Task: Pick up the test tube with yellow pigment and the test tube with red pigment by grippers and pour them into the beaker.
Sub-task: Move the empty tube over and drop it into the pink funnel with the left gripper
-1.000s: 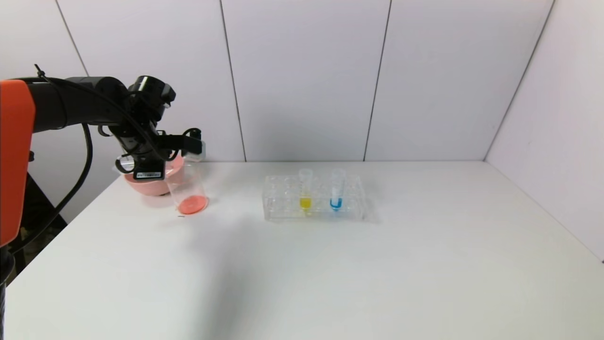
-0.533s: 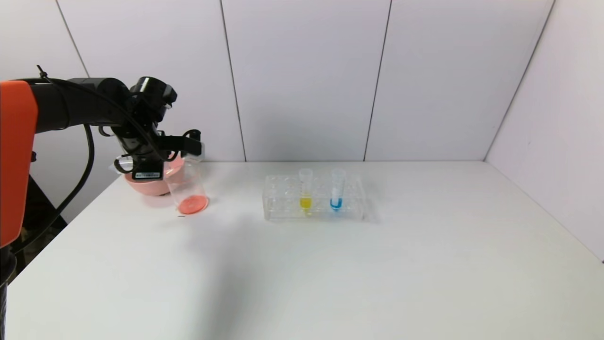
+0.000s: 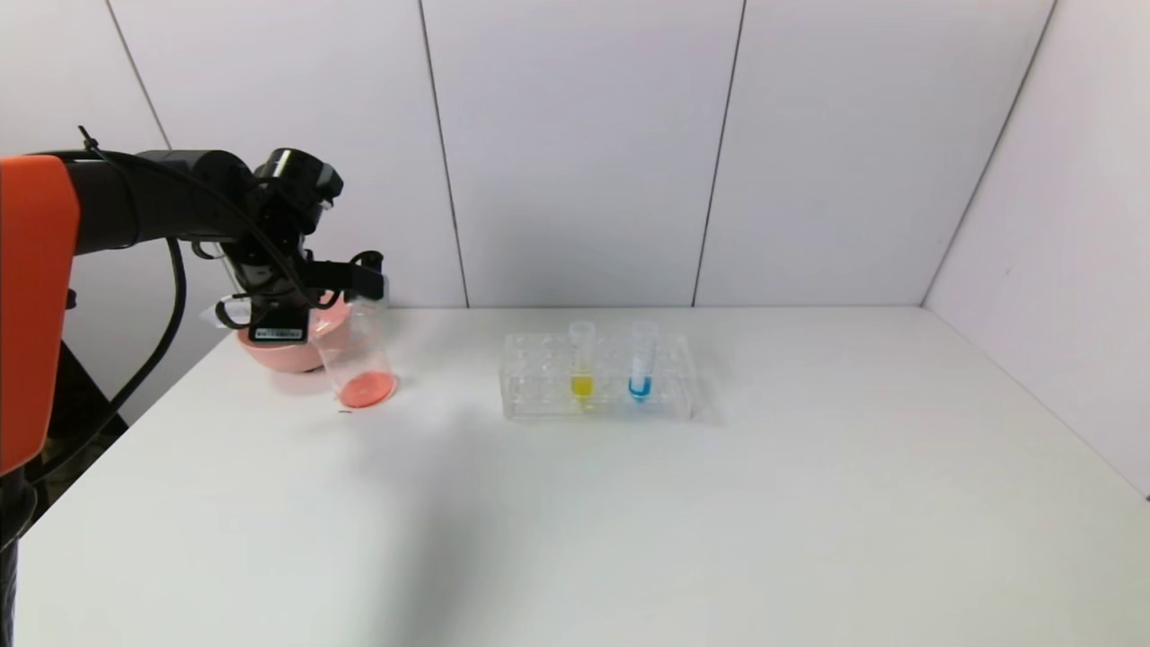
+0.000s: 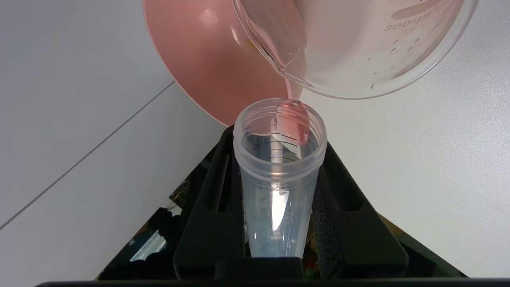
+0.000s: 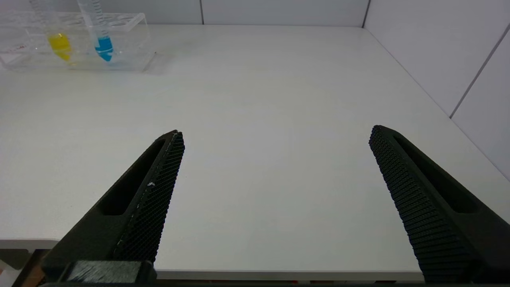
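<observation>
Two slim clear plastic tubes stand upright in the clear rectangular rack [image 3: 597, 377] mid-counter: the test tube with yellow pigment [image 3: 581, 364] and, beside it, a blue-tipped tube [image 3: 641, 364]. Left gripper [image 4: 279, 191], black, fingers clamped on the test tube with red pigment [image 4: 279, 175], holds it tipped; threaded mouth sits just beside the lip of the clear cylindrical beaker [image 3: 358, 355], only a red film showing at the tube rim. Beaker carries red-orange liquid at its base, printed "300ml" on wall. Smooth pink bowl [image 3: 269, 350] stands left of and slightly behind beaker, partly hidden by left arm. Right gripper [image 5: 275, 135] hovers above white matte counter [image 3: 629, 521] near its front edge, ribbed black fingers wide apart, holding nothing, well apart from rack.
</observation>
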